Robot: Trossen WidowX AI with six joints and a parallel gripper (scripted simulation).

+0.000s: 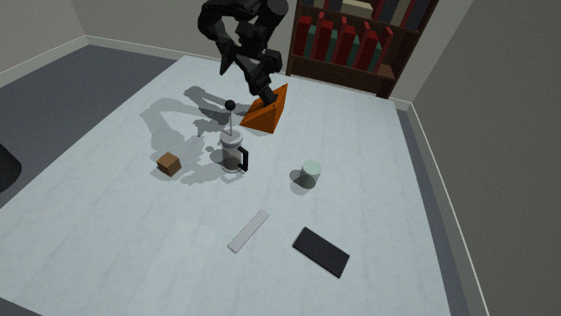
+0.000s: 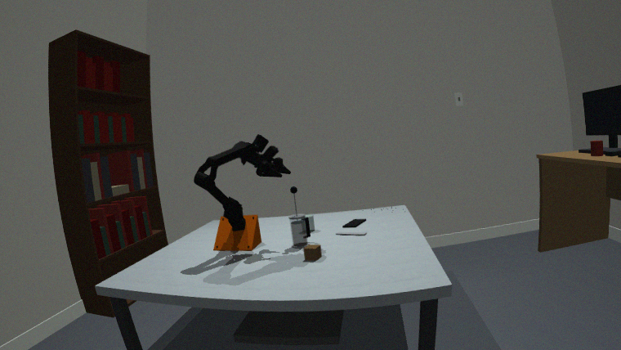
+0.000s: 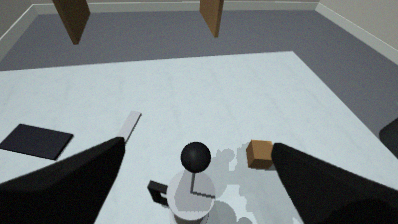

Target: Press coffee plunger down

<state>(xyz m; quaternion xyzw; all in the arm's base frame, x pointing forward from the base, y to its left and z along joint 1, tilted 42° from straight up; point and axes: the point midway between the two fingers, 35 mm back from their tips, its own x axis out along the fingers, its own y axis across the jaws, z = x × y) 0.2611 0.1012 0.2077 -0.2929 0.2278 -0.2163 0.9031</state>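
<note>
The coffee press stands upright on the table, its black handle at one side. The plunger's black knob stands high on its thin rod above the lid. My gripper is open and empty, tilted forward and down. In the exterior view it is above the knob and a little to the arm base's side, not touching it. In the wrist view the knob appears between the two spread fingers, nearly centred.
A wooden cube lies near the press. On the handle's side stands a pale green cylinder. A light flat strip and a dark slab lie farther from the orange arm base.
</note>
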